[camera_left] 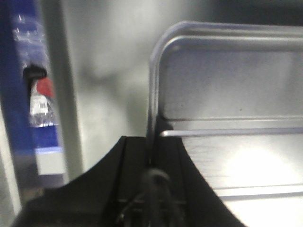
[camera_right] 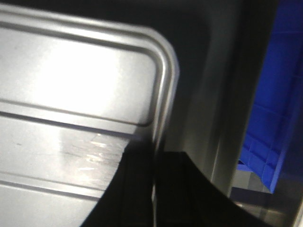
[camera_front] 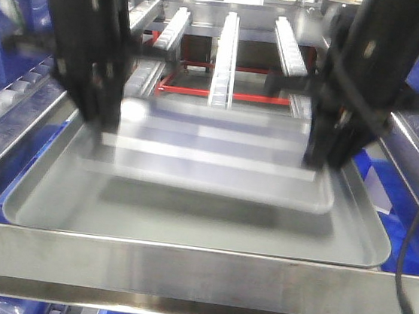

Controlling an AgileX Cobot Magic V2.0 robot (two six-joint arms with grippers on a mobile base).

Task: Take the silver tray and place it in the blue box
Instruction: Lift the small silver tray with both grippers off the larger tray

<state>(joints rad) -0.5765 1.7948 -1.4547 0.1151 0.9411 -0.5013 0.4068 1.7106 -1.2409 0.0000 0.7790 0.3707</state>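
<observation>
The silver tray (camera_front: 217, 158) is shiny with two long ridges and hangs blurred, slightly tilted, above a larger dull grey tray (camera_front: 185, 238). My left gripper (camera_front: 106, 124) is shut on its left rim and my right gripper (camera_front: 321, 161) is shut on its right rim. In the left wrist view the black jaws of the left gripper (camera_left: 152, 142) pinch the silver tray (camera_left: 227, 94) at its rim near a rounded corner. The right wrist view shows the right gripper (camera_right: 154, 151) clamped on the edge of the silver tray (camera_right: 71, 85). A blue box (camera_right: 277, 118) lies to the right, beyond the grey tray.
A steel bar (camera_front: 181, 271) crosses the front. Roller rails (camera_front: 225, 53) and a red frame (camera_front: 224, 94) stand behind. More blue bins (camera_front: 5, 20) flank the left side. A black cable (camera_front: 411, 248) hangs at right. A small bagged part (camera_left: 39, 101) sits left of a steel rail.
</observation>
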